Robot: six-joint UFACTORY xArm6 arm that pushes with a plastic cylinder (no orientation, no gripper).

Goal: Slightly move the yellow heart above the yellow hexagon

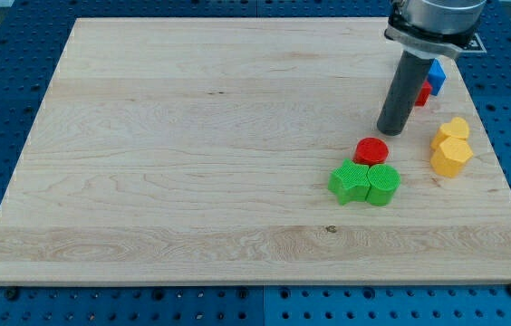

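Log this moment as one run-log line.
tip above-left of yellow heart, apart | yellow heart touching yellow hexagon, on its upper side | red disc above two green blocks

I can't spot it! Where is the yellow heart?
The yellow heart sits near the board's right edge in the camera view, touching the yellow hexagon just below it, right of my tip.

Yellow heart [454,129], yellow hexagon [450,157]; red cylinder [371,150]; green blocks [364,182]; pale wood board [192,136].
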